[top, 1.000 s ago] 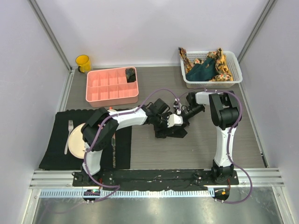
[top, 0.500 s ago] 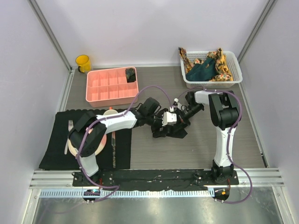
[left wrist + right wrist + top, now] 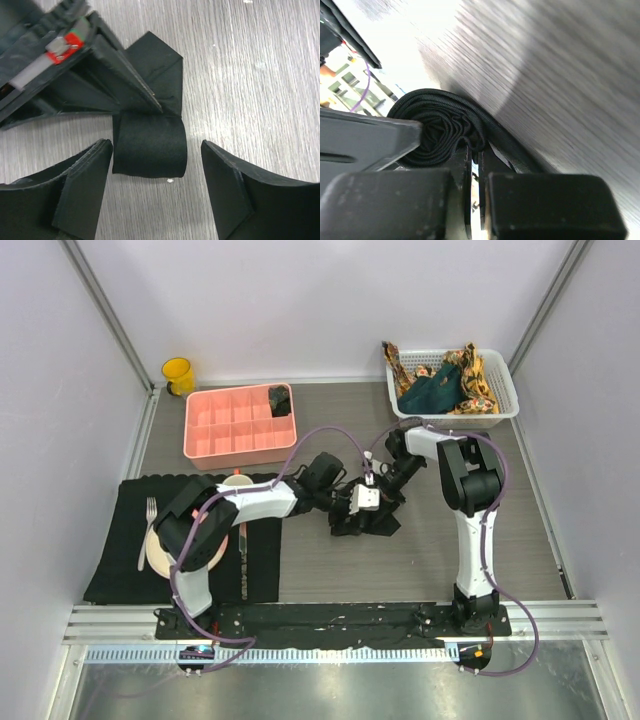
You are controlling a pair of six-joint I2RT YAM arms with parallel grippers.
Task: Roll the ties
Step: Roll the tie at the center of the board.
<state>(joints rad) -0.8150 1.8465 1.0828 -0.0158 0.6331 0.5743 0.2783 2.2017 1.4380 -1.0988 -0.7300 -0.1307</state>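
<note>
Your left gripper [image 3: 156,152] is wide open and holds nothing. The rolled black tie [image 3: 149,140] lies on the table [image 3: 260,70] right between its two jaws, low in the middle of the left wrist view, closer to the jaw on the picture's left. Your right gripper [image 3: 476,157] is closed tight, tips against the roll.

table [image 3: 420,560] | on it: pink tray [image 3: 238,454], white basket [image 3: 455,418], yellow mug [image 3: 178,373], black mat [image 3: 115,540], black tie [image 3: 149,150]
</note>
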